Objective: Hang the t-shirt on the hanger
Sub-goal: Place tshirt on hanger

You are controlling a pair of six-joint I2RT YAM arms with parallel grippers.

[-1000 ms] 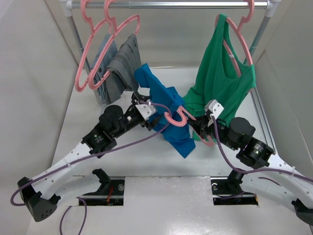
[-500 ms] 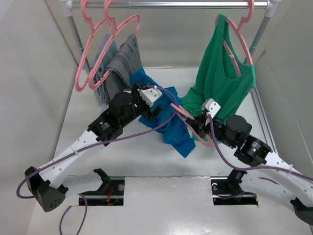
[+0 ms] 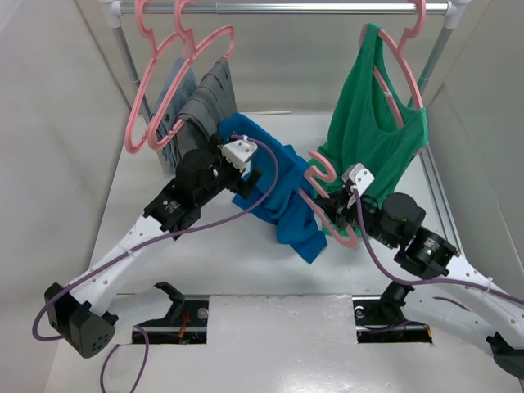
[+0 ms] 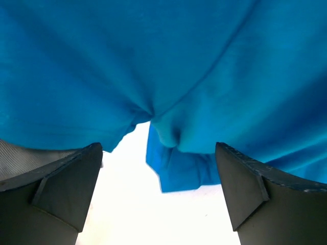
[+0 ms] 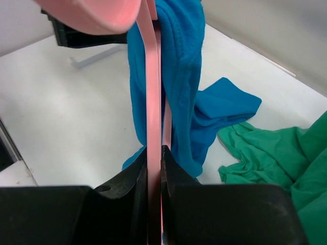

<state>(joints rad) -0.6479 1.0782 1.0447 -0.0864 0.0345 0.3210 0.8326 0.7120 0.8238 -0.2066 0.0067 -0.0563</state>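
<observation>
Starting at the left, I am leaving the grey garments [image 3: 201, 115] on their own hangers alone. My left pincer [image 4: 158, 153] is standing wide apart with nothing between its fingers, and the blue cloth is hanging just ahead of it. The t-shirt [image 3: 274, 184] is bunching in the middle between the two arms. Its upper part is draping against the hanger [image 5: 153, 102] and its lower end is trailing onto the table [image 3: 205, 246]. I cannot tell whether the neck hole is threaded over the hanger's shoulder. To the right, my right pincer [image 5: 155, 153] is clamping tight on the hanger's thin pink bar and holding it upright. The green top [image 3: 368, 123] is hanging close behind.

I am judging this to be the dressing step. To do it well, I am planning to pinch a single layer at the collar, not a wad. I would be drawing it sideways over the free shoulder while the right arm is holding the hanger steady and clear of the green cloth.
</observation>
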